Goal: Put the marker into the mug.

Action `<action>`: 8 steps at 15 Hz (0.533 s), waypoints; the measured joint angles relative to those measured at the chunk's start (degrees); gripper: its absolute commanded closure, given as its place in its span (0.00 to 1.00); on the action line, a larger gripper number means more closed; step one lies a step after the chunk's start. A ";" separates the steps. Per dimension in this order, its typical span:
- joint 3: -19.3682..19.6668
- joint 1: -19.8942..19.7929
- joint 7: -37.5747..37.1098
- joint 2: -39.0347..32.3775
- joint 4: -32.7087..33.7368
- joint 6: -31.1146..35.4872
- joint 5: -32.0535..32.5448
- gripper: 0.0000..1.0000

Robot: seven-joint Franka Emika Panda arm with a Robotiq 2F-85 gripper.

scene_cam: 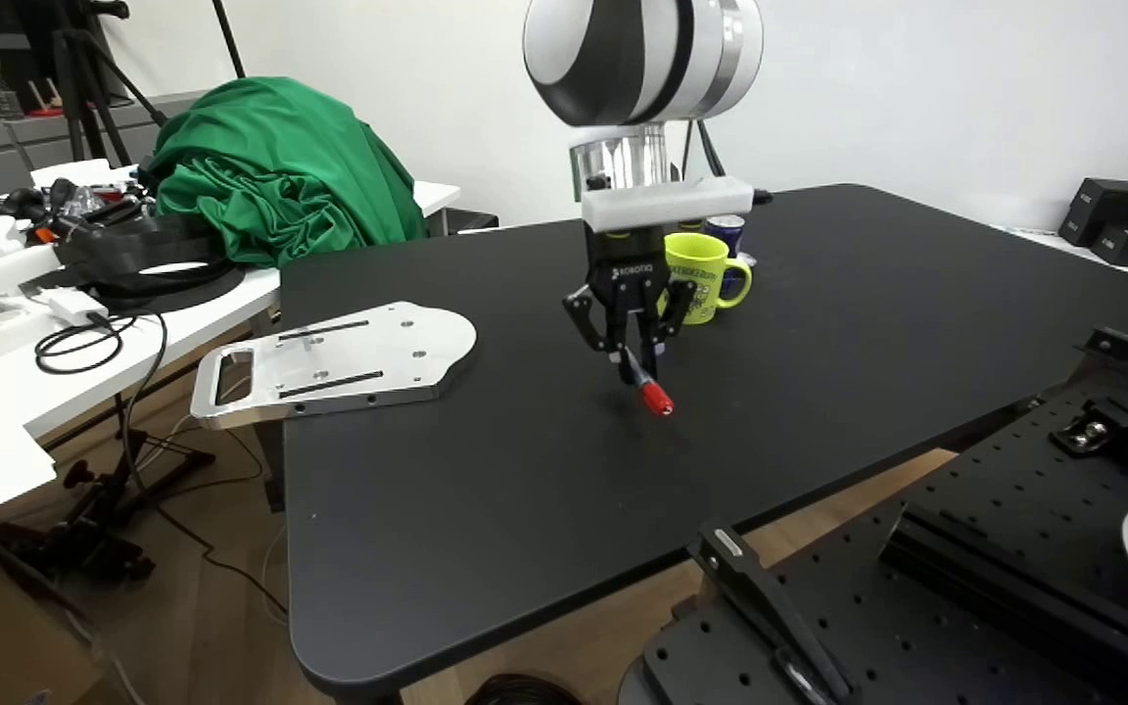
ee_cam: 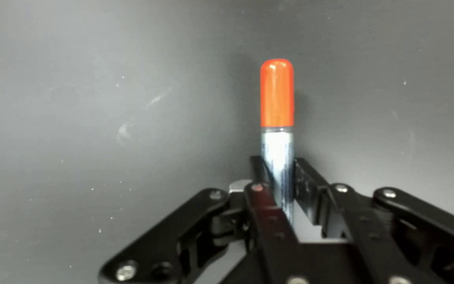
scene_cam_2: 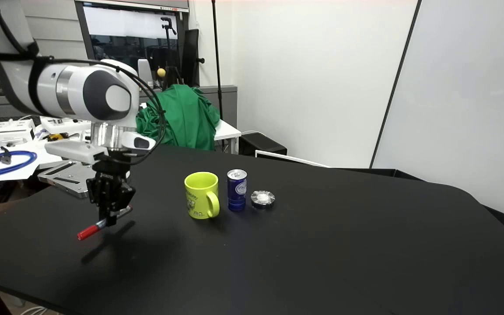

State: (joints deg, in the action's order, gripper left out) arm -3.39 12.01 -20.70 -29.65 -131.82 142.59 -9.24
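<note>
Red at its twelve-o'clock end in the wrist view, the marker (ee_cam: 277, 144) is clamped across its pale barrel, the jaws pressing on it from both sides. In an exterior view it hangs above the table (scene_cam_2: 322, 253), its shadow (scene_cam_2: 108, 241) apart beneath it, the red end (scene_cam_2: 89, 232) aimed at eight o'clock and the other at two, so it looks nearer flat than upright. From there the lime mug (scene_cam_2: 199, 197) stands upright, well apart, between two and three o'clock, its handle (scene_cam_2: 213, 205) at four. The step in hand, as I judge it, is the carry: raise the marker well above the rim before swinging across, since an end at mug height would likely knock it over. On the way, turn the grip so that one end points down; laid crosswise, it would probably bridge the mouth. Come in over the mug's nine-o'clock side, away from the handle and from the blue can (scene_cam_2: 236, 191) just beside the mug at three. Part the jaws only once the lower end is inside the rim.
</note>
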 measured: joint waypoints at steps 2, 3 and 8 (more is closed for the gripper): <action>-0.25 -2.55 1.19 1.80 2.15 -6.63 -3.16 0.94; -0.34 -4.01 1.94 2.78 3.49 -10.96 -4.88 0.94; 0.96 -11.64 4.10 6.13 11.50 -31.75 -12.67 0.94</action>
State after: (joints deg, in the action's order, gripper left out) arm -2.44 0.37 -16.61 -23.52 -120.32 110.85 -21.91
